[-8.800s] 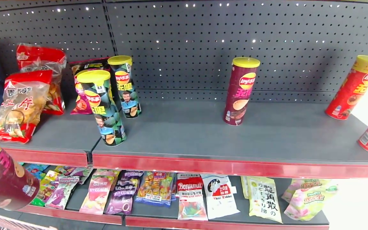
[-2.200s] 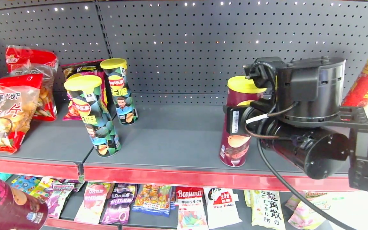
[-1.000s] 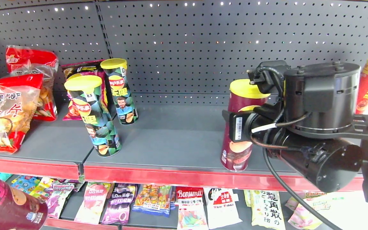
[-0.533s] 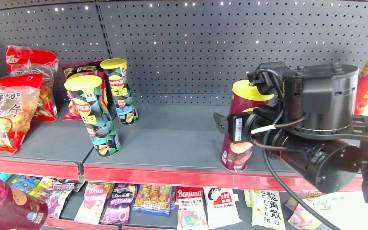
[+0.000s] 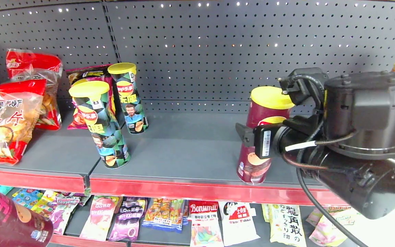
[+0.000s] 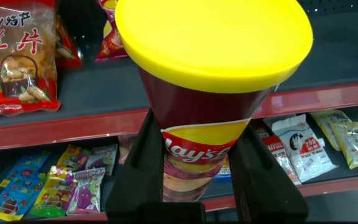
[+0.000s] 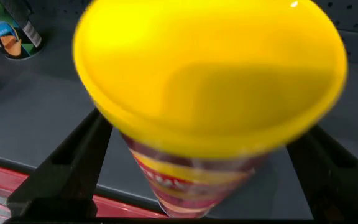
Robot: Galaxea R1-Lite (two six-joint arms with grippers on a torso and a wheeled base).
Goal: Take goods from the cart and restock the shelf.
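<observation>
L end effector [image 6: 201, 127] clamped on spare maroon can [image 6: 207, 158], held low at L, prob. queued for next slot. R end effector [image 7: 204, 127]: its fingers apart, straddling placed maroon can [image 5: 254, 164], not gripping. Can upright on top shelf [image 5: 190, 147] nr front edge, so release looks done. Farther back-left: green cans [image 5: 101, 127], snack bags [image 5: 12, 116]. Bare gap betw. green cans and placed can = likely room for spare. Pegboard [image 5: 197, 51] behind.

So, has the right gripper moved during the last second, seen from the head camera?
Yes. Against the red shelf edge, the right gripper has shifted to the right, away from the front green can, with the maroon can between its open jaws.
</observation>
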